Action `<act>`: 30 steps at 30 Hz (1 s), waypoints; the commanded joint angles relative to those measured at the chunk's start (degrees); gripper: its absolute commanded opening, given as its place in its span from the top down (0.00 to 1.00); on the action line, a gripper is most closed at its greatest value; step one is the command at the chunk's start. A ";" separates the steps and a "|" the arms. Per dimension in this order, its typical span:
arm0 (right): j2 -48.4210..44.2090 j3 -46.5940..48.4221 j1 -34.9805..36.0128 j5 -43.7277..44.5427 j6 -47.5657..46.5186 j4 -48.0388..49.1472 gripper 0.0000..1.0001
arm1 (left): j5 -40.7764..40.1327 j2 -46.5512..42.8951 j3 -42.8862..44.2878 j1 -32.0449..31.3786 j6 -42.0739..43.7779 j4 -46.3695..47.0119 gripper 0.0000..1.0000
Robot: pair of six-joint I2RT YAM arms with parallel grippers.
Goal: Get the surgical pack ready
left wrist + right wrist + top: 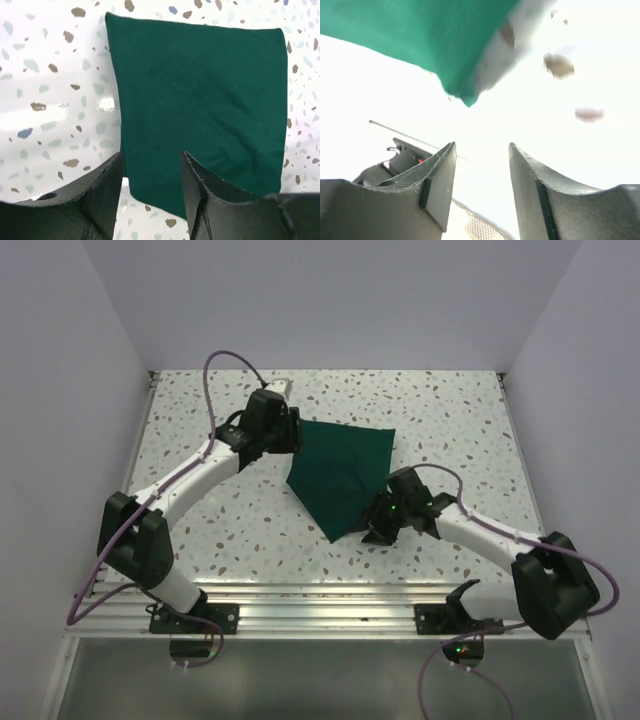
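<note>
We find the dark green folded fabric drape [345, 475] lying flat. The left gripper [152, 167] and the right gripper [482, 152] both have their fingers apart (nothing held).

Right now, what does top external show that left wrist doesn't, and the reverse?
Only top external: both arms, most of the outline of the green drape, the left gripper at its far left corner and the right gripper by its near corner. Only left wrist: a close view of the left fingers standing apart, with the drape's edge showing in the gap between them, not clamped. Both: the drape lying flat on the speckled table.
</note>
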 commanded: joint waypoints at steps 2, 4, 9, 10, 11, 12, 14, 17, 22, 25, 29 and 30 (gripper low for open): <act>-11.74 5.73 -0.45 7.18 -5.43 -15.52 0.51 | -1.07 4.60 4.98 -0.17 9.13 -0.35 0.47; -12.98 8.27 -4.83 6.93 -8.33 -18.08 0.52 | 0.78 5.84 6.04 0.36 9.22 -0.53 0.46; -5.00 17.41 -13.98 7.89 -20.37 -23.09 0.47 | 2.28 7.78 5.78 0.36 7.81 -3.34 0.46; -3.68 19.87 -14.60 8.24 -21.52 -22.93 0.47 | 2.37 7.60 5.43 0.36 7.46 -3.43 0.46; -2.28 20.85 -15.13 7.89 -23.01 -22.66 0.47 | 2.45 7.17 4.99 0.45 7.20 -3.60 0.45; 0.87 21.73 -16.09 7.63 -23.63 -22.40 0.47 | 2.80 6.99 4.11 0.54 7.11 -3.78 0.45; 5.18 24.36 -16.88 7.54 -25.13 -23.18 0.46 | 3.33 6.81 3.15 1.41 6.15 -4.83 0.45; 7.23 25.17 -16.89 7.80 -25.84 -21.10 0.43 | 6.22 6.11 0.95 2.82 5.62 -4.40 0.45; 12.41 25.17 -16.98 8.07 -27.77 -18.53 0.48 | 8.78 7.07 -1.78 3.62 5.26 -2.29 0.45; 13.56 23.94 -16.98 6.40 -28.12 -14.94 0.50 | 10.19 7.78 -3.36 3.62 5.00 0.33 0.46; 14.87 23.76 -16.98 5.52 -28.91 -13.00 0.53 | 12.03 8.92 -4.50 4.06 4.65 2.89 0.49; 15.05 23.24 -16.98 4.82 -29.00 -12.21 0.54 | 12.38 9.18 -4.59 4.14 4.47 3.25 0.49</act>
